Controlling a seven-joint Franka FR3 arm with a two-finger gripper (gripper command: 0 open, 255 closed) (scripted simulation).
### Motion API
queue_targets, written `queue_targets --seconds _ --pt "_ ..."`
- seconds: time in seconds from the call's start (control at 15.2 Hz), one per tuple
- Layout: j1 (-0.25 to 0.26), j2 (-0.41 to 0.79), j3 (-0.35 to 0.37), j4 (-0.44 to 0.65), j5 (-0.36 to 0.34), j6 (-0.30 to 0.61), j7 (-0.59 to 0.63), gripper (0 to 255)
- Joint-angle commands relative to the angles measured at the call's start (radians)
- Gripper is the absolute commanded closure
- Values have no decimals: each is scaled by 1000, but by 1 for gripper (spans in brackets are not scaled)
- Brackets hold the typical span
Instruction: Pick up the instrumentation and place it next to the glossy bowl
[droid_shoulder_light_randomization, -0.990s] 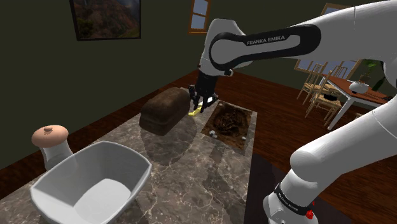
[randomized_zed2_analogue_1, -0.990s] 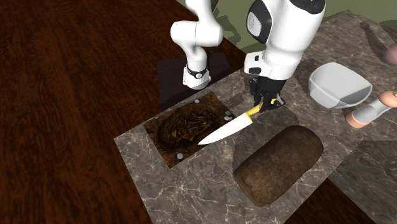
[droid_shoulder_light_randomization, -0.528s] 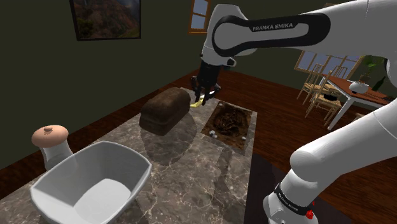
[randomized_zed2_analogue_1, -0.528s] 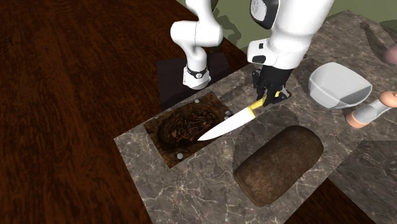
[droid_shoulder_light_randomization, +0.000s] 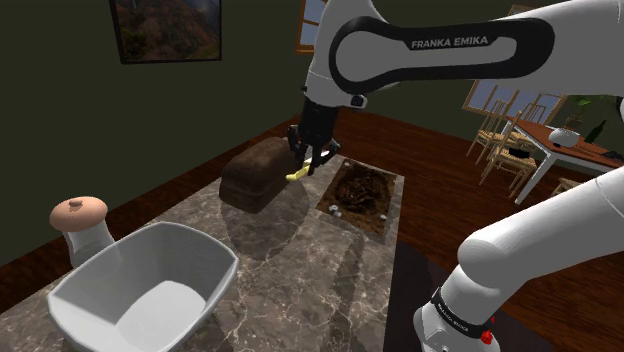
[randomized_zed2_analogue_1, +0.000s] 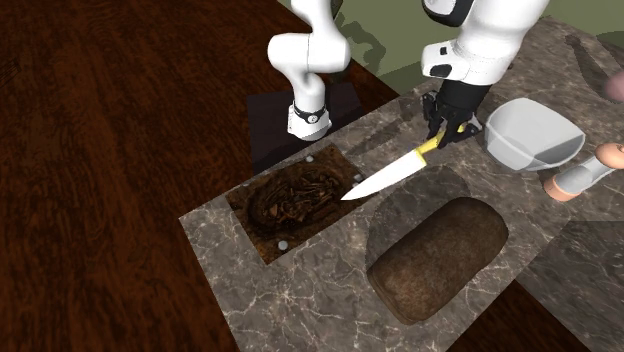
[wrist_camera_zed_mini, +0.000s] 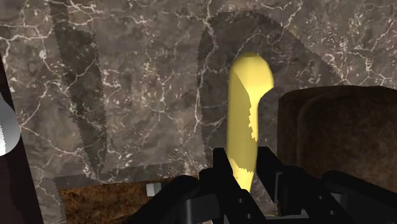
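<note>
Since the all-black two-finger gripper (randomized_zed2_analogue_1: 447, 128) clamps the yellow-handled, pale-bladed kitchen knife (randomized_zed2_analogue_1: 388, 178) by its smooth handle, the stiff, light blade probably wants a firm pinch against pivoting.

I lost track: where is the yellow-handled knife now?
In the second exterior view the yellow-handled knife is held by the black gripper over the marble counter, left of the white bowl, blade tip by the brown dirt-filled recess.

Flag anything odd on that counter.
One oddity: a rectangular hollow in the marble counter holds a brown tangle with pale pebbles scattered around. The knife hangs slanted in the gripper, clasped by its yellow handle.
</note>
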Motion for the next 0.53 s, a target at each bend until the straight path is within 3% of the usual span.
queue_targets --seconds 0.0,0.46 --pt "22 -12 38 8 17 -9 56 255" --pt "24 3 62 -73 25 86 55 255"
